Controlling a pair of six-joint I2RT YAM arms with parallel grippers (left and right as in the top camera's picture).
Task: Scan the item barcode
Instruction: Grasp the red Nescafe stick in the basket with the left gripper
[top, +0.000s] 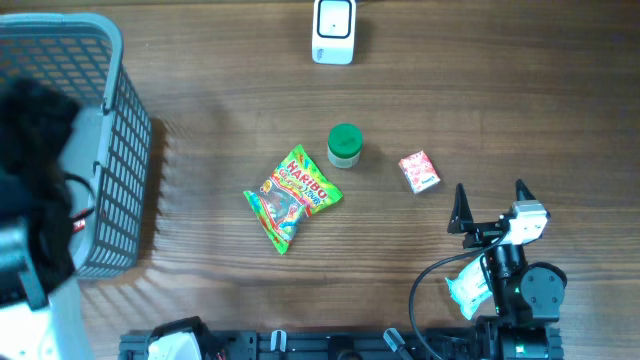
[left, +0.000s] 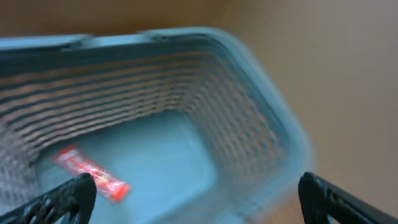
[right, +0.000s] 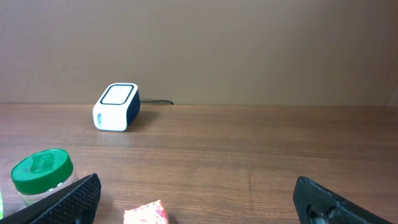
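Left fingers (left: 62, 199) spread over basket (left: 261, 68); wrist view shows red packet (left: 93, 176) inside.

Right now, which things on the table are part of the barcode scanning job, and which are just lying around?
Part of the job: scanner; Haribo bag; jar; red box; basket, probably for finished items.

Also part of the job: red packet, in the basket. Lying about: white scrap by the right arm's base.
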